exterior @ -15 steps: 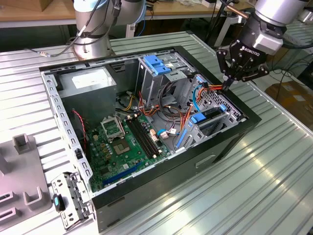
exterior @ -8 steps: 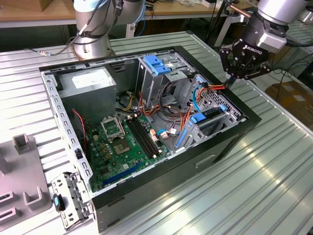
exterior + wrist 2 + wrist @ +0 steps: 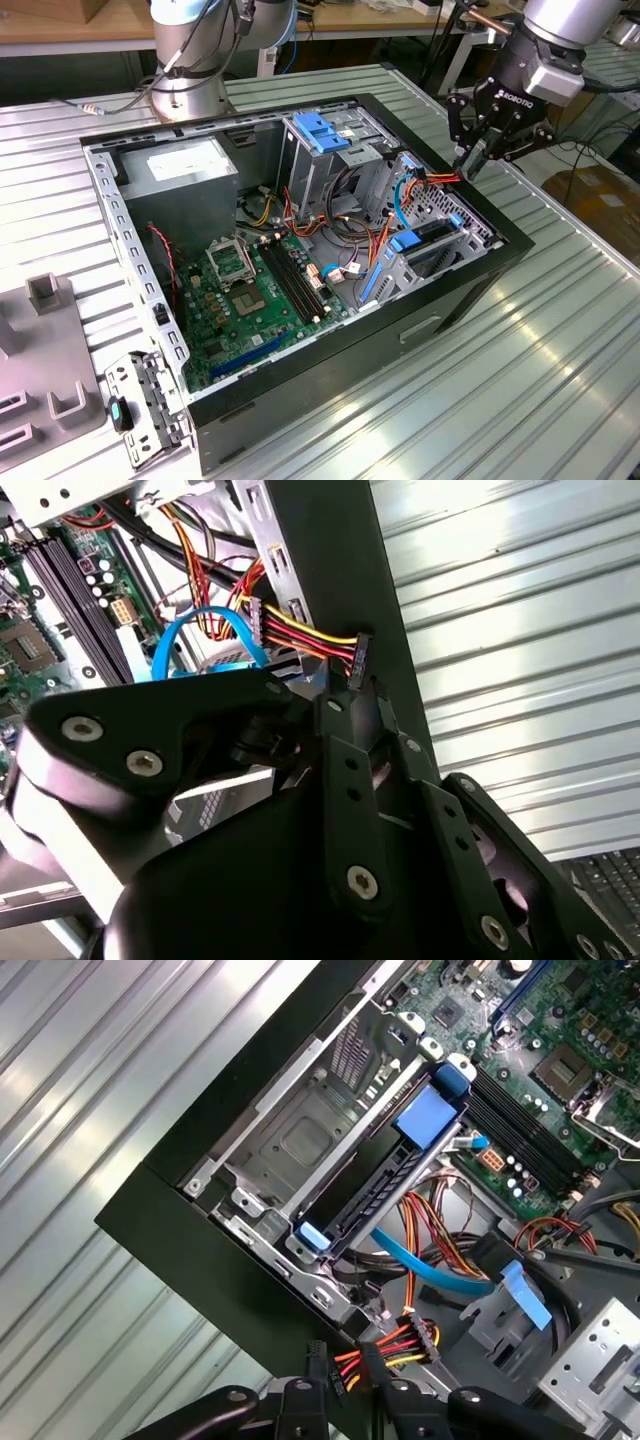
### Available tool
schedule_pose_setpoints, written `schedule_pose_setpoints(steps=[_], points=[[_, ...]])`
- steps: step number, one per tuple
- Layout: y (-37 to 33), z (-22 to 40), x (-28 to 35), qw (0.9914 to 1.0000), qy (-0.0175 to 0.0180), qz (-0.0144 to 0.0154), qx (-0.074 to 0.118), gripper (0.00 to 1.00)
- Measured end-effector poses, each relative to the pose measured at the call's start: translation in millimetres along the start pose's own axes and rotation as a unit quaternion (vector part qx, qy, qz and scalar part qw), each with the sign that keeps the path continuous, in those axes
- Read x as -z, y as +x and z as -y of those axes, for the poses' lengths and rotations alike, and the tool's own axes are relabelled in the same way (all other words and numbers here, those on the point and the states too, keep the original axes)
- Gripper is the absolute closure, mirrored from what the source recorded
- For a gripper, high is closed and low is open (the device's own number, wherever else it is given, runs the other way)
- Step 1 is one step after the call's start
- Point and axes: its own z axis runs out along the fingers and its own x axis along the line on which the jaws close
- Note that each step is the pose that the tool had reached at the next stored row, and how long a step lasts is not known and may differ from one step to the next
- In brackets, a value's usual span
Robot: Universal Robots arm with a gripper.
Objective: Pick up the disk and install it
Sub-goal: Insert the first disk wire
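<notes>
The open case [image 3: 330, 385] lies on its side on the ribbed metal table [image 3: 560, 350], its inside facing up. The gripper [image 3: 476, 160] hangs over the case's corner at the exterior view's right, just above the black rim. Its fingers [image 3: 335, 715] are still part open around a black plug [image 3: 360, 655] at the end of a bundle of red, yellow and black wires [image 3: 300, 630], which runs back into the case. The disk [image 3: 380, 1188] sits edge-up in the bay [image 3: 300, 1140] at that same corner (little of it shows beyond a dark ribbed edge, a blue tab and blue rail ends), near the gripper but apart from it. A flat blue cable [image 3: 430, 1265] curves past the bay, between the disk and the plug. Further in, the green motherboard [image 3: 260, 290] covers the case floor. A tall metal cage [image 3: 320, 150] with a blue latch on top stands beside the bay, and a grey box [image 3: 185, 175] with a white sticker fills the far corner. The arm's base [image 3: 190, 80] stands on the table behind the case. Grey blocks [image 3: 45, 295] and a loose metal bracket [image 3: 150, 400] lie on the table at the exterior view's left, well apart from the gripper
</notes>
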Motion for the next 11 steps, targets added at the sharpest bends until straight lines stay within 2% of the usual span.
schedule_pose_setpoints(steps=[1, 2, 8, 11], points=[[-0.2, 0.3, -0.6, 0.99999, 0.0, -0.0001, 0.004, 0.74], [-0.5, 0.8, -1.8, 0.99995, 0.0006, -0.0008, 0.01, 0.67], [-0.6, 1.3, -5.9, 0.99973, 0.0072, -0.0075, 0.021, 0.67], [-1.0, 1.8, -9.9, 0.99915, 0.0077, -0.0083, 0.04, 0.67]])
